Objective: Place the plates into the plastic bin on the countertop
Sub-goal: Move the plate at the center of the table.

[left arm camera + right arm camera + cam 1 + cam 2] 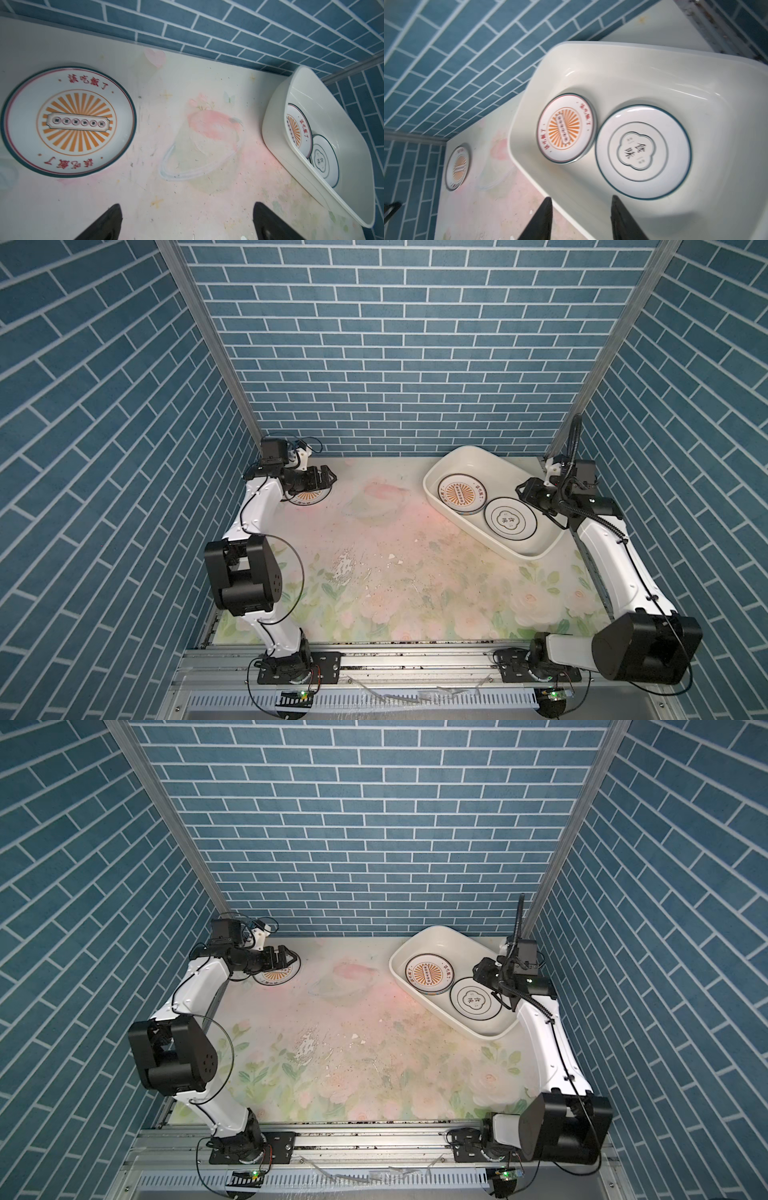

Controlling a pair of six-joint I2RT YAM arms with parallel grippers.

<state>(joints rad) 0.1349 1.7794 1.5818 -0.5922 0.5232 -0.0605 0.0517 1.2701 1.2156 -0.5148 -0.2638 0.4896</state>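
Observation:
One sunburst plate [307, 501] [68, 121] lies flat on the countertop [395, 572] at the back left. My left gripper [330, 479] [187, 204] hovers over its edge, open and empty. The plastic bin [432, 497] [633, 68] stands askew at the back right. Inside it a sunburst plate [460, 494] [566, 127] tops a low stack, and a quatrefoil plate [510, 518] [642, 150] lies beside it. My right gripper [521, 489] [581, 197] hangs above the bin's near rim, its fingers apart with nothing between them.
Blue tiled walls [395, 364] close in the back and both sides. The left arm's elbow [245, 572] stands over the countertop's left edge, the right arm's elbow [648, 649] at the front right. A metal rail [415, 659] runs along the front. Small white chips [392, 558] dot the worn middle.

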